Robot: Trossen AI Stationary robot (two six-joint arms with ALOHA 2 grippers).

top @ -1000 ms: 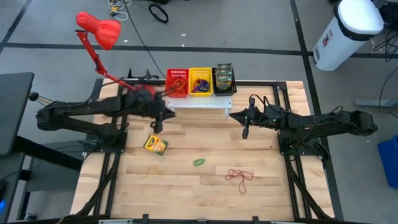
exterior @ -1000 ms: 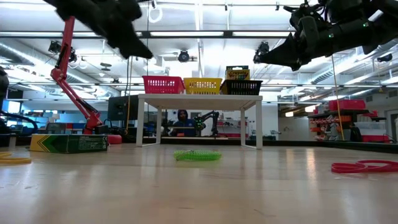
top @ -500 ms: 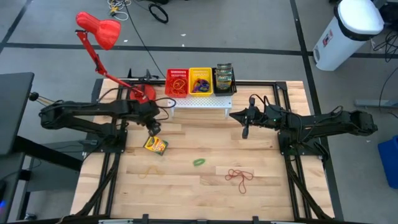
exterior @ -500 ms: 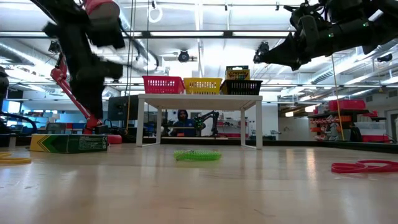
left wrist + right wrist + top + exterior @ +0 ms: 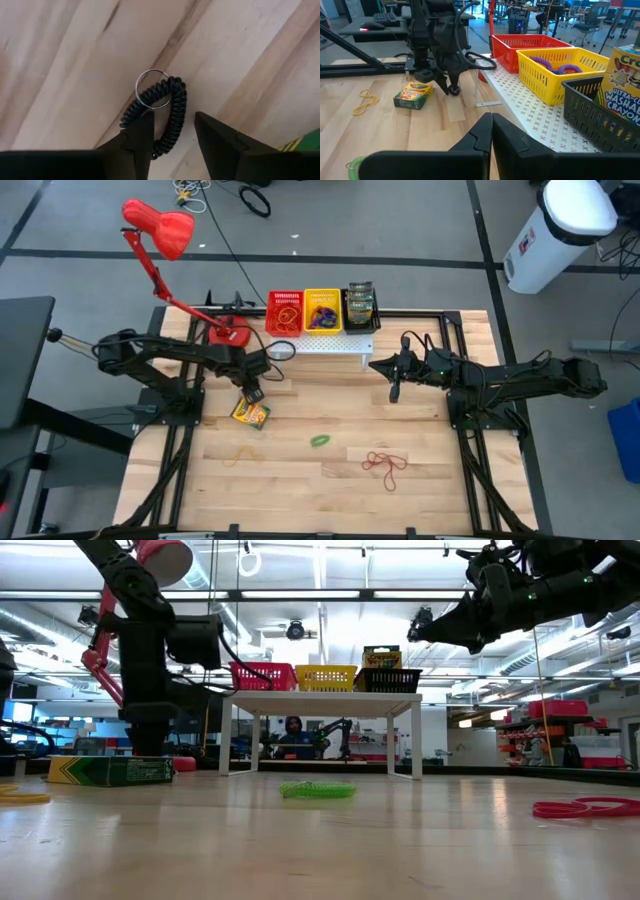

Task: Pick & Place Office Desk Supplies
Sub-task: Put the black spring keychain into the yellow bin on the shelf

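My left gripper (image 5: 172,120) points down at the table with its fingers open, just on the far side of a yellow-and-green crayon box (image 5: 250,413). A black coil with a silver ring (image 5: 167,107) lies on the wood, and its near end reaches in between those fingers. My right gripper (image 5: 394,392) hangs shut above the table's right half and holds nothing. A green band (image 5: 319,441), red bands (image 5: 385,462) and a yellow band (image 5: 238,452) lie loose on the table. My left gripper stands over the black coil from above, one finger on each side of the coil's near end (image 5: 161,145). That end lies close against one finger (image 5: 142,137); I cannot tell whether they touch. The coil rests flat on the wood.
A white perforated rack (image 5: 320,345) at the far edge carries a red basket (image 5: 285,312), a yellow basket (image 5: 322,311) and a black basket (image 5: 360,307) with crayon boxes. A red desk lamp (image 5: 158,228) stands at the far left, its base (image 5: 230,335) beside the rack.
My left gripper has come down from high beside the rack toward the table, a little nearer the crayon box, and has tipped from nearly level to pointing down. My right arm has kept still.
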